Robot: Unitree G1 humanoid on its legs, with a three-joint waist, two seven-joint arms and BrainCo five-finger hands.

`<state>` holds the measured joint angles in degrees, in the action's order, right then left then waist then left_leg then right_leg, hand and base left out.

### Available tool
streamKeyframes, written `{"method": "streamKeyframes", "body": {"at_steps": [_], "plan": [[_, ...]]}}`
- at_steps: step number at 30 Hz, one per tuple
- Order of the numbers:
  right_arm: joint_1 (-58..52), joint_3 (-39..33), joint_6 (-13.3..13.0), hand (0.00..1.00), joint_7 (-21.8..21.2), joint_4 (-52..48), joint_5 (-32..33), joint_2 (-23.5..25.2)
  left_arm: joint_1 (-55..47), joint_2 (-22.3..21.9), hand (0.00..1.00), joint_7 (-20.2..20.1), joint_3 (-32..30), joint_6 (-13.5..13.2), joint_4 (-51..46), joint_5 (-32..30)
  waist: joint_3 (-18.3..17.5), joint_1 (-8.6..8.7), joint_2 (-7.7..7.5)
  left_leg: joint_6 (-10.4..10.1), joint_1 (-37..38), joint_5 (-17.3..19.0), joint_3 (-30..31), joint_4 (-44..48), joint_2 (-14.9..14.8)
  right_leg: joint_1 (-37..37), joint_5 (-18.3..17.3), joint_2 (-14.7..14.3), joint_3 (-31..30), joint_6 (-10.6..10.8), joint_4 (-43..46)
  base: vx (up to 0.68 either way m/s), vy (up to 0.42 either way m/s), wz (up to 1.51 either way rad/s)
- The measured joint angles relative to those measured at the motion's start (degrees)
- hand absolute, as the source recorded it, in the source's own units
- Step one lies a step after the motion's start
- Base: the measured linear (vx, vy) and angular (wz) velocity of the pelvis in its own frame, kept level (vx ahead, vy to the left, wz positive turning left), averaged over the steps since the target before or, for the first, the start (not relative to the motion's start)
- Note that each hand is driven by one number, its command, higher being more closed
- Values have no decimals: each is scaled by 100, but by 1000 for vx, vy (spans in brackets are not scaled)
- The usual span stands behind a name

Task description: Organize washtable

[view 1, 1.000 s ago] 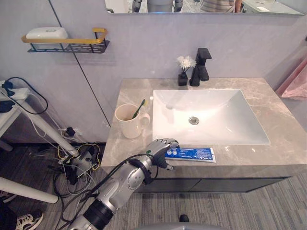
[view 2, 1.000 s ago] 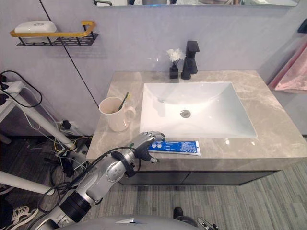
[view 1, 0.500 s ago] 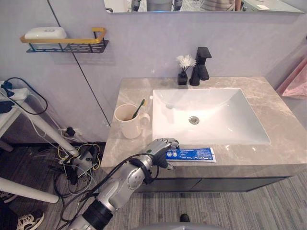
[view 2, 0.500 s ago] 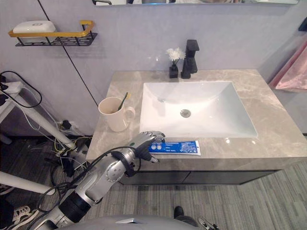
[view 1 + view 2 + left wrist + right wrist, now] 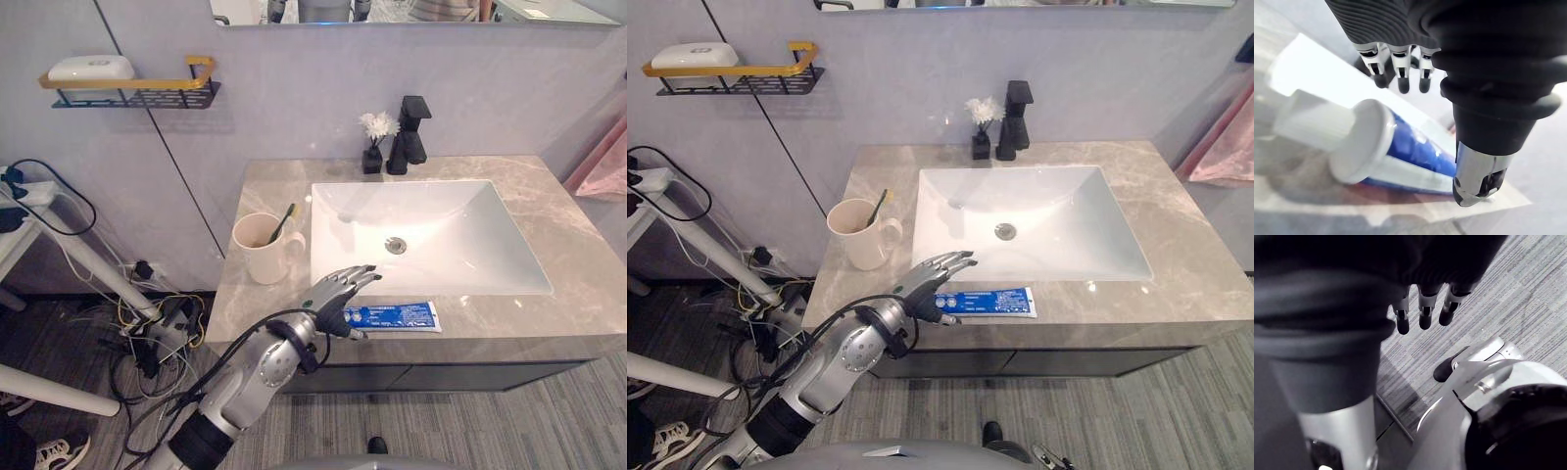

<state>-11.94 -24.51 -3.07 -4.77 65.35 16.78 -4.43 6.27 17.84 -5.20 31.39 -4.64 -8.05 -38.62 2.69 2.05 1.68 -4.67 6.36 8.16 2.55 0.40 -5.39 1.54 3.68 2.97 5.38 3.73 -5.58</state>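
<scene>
Blue toothpaste tube [image 5: 394, 315] lies flat on the front strip of the countertop [image 5: 578, 294], just before the sink [image 5: 431, 225]; you can see the left robot hand [image 5: 335, 292] poised over its capped end, fingers stretched out and gripping nothing, while the right robot hand [image 5: 1425, 303] hangs slack-fingered above the floor [image 5: 1528, 298].

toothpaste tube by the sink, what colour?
Blue toothpaste tube with a white cap; clearest in the left wrist view.

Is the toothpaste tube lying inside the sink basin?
No, the toothpaste tube lies flat on the countertop in front of the sink, outside the basin.
</scene>
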Motion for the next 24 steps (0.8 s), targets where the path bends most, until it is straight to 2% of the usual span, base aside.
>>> {"method": "streamKeyframes", "body": {"at_steps": [24], "plan": [[4, 70, -2, 0, -14, -6, 14, -6, 46, 8, 0, -28, 0, 53, 119, 16, -3, 44, 6, 3, -1, -2, -12, -12, 1, -36, 1, 1, 0, 1, -7, 0, 0, 0]]}}
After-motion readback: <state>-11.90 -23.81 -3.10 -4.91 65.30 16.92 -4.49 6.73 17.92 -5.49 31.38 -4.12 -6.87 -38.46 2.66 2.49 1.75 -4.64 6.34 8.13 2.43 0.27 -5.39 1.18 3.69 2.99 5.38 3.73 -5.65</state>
